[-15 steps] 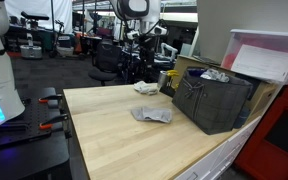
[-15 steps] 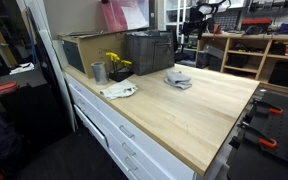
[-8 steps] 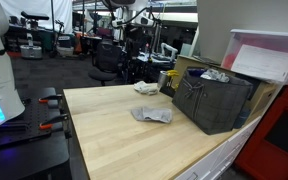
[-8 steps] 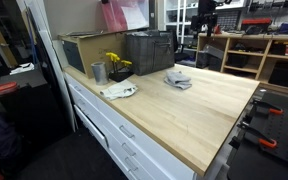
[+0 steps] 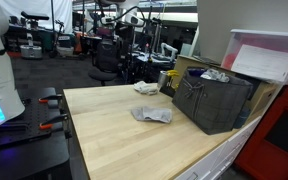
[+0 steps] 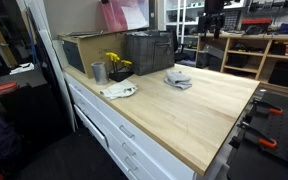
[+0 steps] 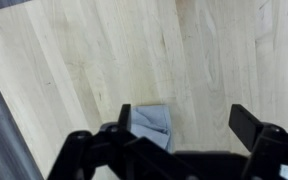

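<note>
In the wrist view my gripper (image 7: 184, 116) hangs high over the pale wooden table (image 7: 84, 60), jaws wide apart with nothing between them. A folded blue-grey cloth (image 7: 152, 126) lies flat on the wood just inside the left finger (image 7: 124, 118), far below it. Both exterior views show the same cloth (image 5: 151, 115) (image 6: 178, 79) on the tabletop beside a dark mesh basket (image 5: 212, 100) (image 6: 149, 52). The arm is only partly seen, dark, near the top edge of an exterior view (image 6: 212, 6).
A crumpled white cloth (image 5: 146, 88) (image 6: 118, 91) and a metal cup (image 6: 98, 72) sit near the table edge, with yellow flowers (image 6: 116, 63) beside the cup. A cardboard box (image 6: 82, 50) stands behind the basket. Drawers (image 6: 114, 130) run under the table.
The arm has risen and shifted across the top of the exterior views. The cloths and the basket have not moved, and the jaws stay apart.
</note>
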Action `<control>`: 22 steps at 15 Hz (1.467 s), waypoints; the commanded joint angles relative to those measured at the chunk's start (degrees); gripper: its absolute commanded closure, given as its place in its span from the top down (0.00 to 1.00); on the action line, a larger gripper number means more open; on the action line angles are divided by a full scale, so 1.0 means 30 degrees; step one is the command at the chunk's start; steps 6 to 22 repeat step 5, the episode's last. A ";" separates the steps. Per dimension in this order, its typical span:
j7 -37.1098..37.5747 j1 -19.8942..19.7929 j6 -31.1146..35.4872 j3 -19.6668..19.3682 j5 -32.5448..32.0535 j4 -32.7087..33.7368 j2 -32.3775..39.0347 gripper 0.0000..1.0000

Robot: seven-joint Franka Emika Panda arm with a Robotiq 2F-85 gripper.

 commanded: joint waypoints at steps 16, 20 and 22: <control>0.0006 0.0042 -0.0032 -0.0044 -0.0009 -0.0209 -0.0031 1.00; 0.0006 0.0042 -0.0032 -0.0044 -0.0009 -0.0209 -0.0031 1.00; 0.0006 0.0042 -0.0032 -0.0044 -0.0009 -0.0209 -0.0031 1.00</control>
